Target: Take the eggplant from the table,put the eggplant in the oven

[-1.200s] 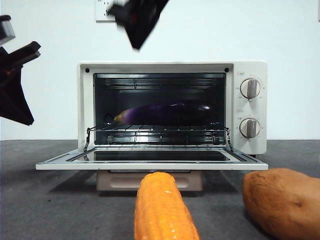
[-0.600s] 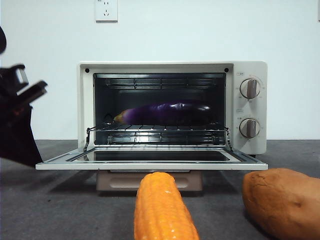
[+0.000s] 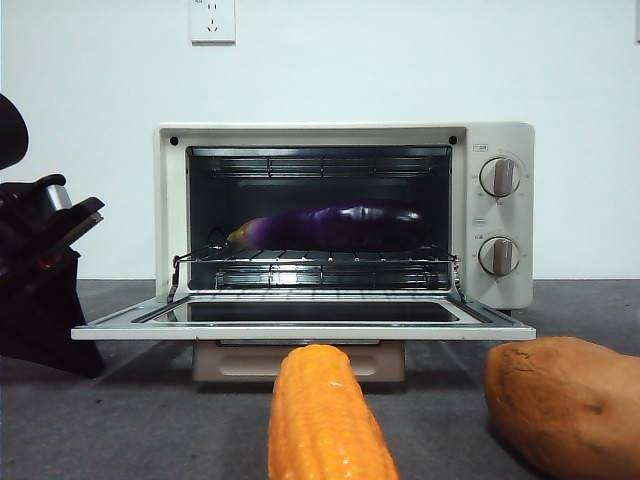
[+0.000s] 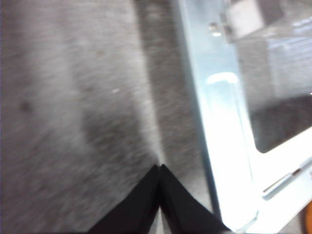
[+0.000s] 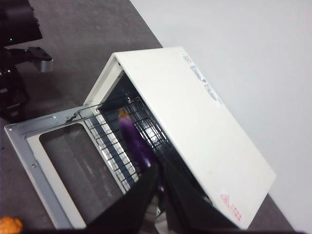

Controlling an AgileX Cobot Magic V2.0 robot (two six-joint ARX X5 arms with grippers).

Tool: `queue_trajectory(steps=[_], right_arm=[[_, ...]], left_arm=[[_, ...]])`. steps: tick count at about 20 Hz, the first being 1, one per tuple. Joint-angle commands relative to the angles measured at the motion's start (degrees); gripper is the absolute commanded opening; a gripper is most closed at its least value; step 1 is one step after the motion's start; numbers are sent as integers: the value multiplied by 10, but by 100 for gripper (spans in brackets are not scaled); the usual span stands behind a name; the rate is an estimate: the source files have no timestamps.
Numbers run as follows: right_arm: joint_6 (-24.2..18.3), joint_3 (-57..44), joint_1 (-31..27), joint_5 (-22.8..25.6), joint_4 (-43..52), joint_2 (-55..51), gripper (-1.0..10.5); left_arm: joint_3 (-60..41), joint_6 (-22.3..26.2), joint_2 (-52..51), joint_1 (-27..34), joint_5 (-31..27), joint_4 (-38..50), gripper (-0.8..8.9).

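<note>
The eggplant [image 3: 330, 227] is seen lying lengthwise on the wire rack [image 3: 320, 262] inside the oven [image 3: 345, 215], whose door [image 3: 300, 322] is folded down flat. The left gripper [image 4: 160, 168], jaws pressed together, is held low over the table [image 4: 73, 122] beside the door's edge. The right gripper [image 5: 160, 171], jaws likewise closed and empty, is positioned high above the oven. A corn cob [image 3: 325, 415] and a sweet potato [image 3: 565, 400] are left on the table in front.
</note>
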Motion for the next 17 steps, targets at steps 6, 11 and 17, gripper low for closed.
queue_trajectory(steps=[6, 11, 17], right_arm=[[27, 10, 8, -1, -19, -4, 8], [27, 10, 8, -1, -20, -4, 8], [28, 10, 8, -1, -23, -4, 8]], left_arm=[[3, 24, 47, 27, 96, 16, 6], [3, 26, 57, 43, 148, 17, 6], [5, 31, 57, 58, 214, 18, 6]])
